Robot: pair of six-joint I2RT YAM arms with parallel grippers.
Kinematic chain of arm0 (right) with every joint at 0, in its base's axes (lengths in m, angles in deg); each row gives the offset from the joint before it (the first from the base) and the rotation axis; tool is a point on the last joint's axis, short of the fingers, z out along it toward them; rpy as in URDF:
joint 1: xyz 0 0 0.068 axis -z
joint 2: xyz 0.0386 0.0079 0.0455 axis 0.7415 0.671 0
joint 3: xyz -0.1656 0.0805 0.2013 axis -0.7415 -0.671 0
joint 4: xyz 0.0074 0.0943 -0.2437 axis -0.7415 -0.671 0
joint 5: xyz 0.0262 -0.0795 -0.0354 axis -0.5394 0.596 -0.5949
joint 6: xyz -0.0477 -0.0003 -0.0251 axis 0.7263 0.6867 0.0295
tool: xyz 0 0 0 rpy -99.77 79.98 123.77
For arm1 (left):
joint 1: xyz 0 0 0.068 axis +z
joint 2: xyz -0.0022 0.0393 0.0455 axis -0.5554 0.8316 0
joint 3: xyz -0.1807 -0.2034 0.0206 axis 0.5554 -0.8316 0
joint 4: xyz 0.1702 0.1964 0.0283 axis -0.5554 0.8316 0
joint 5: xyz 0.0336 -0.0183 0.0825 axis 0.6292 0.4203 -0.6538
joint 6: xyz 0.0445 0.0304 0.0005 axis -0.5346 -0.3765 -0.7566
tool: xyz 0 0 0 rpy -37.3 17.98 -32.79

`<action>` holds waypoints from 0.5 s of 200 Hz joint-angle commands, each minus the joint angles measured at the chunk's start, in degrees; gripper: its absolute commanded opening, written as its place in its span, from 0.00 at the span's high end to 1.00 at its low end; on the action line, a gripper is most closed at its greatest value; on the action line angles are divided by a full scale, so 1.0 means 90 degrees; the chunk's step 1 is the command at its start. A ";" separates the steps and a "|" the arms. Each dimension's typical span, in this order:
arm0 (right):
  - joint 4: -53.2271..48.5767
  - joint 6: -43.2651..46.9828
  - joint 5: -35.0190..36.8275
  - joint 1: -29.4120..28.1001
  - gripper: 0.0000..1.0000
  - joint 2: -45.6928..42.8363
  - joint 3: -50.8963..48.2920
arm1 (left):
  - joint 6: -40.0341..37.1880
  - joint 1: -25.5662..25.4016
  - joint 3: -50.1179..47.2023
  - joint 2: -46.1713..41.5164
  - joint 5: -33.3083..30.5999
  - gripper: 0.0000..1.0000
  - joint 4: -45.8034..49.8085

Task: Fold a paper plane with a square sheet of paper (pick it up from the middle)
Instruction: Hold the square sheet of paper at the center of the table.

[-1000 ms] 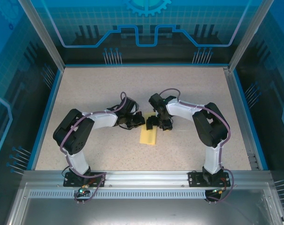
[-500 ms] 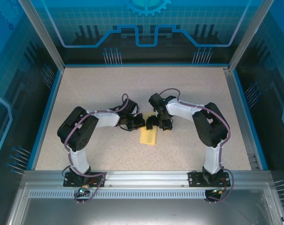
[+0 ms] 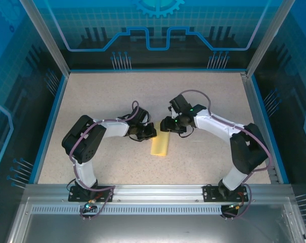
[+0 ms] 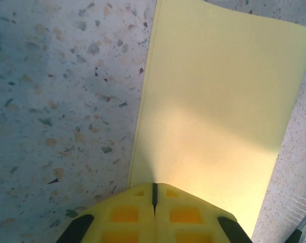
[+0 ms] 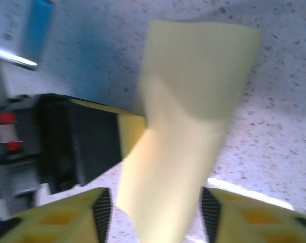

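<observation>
Fingers on my left clamp shut on the square sheet of paper, mid-surface, at its 10 o'clock corner, apparently anchoring it; right fingers straddle its 12 o'clock end, parted, gripping nothing.

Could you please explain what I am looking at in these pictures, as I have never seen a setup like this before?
These are two robot arms bolted at the near edge of a speckled table. The wide picture comes from a fixed camera above and behind them, so the left arm is on the left and the right arm on the right. The other two pictures come from small cameras on the wrists, and each shows its own yellow fingers at the bottom. Between the grippers is a yellow paper, folded into a narrow strip. The left gripper is shut, pinching one end of it. The right gripper is open, with a finger on either side of the paper.
</observation>
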 commanded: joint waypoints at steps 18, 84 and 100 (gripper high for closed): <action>0.1293 -0.0218 -0.1333 0.0049 0.82 0.0126 -0.0641 | -0.0177 -0.0058 0.0092 0.0264 -0.0131 1.00 0.0422; 0.1815 -0.0216 -0.1653 0.0154 0.88 0.0558 -0.1099 | -0.0205 -0.0063 0.0116 0.0293 -0.0140 1.00 0.0479; 0.1863 -0.0167 -0.1704 0.0212 0.87 0.0603 -0.1196 | -0.0213 -0.0063 0.0122 0.0293 -0.0140 1.00 0.0483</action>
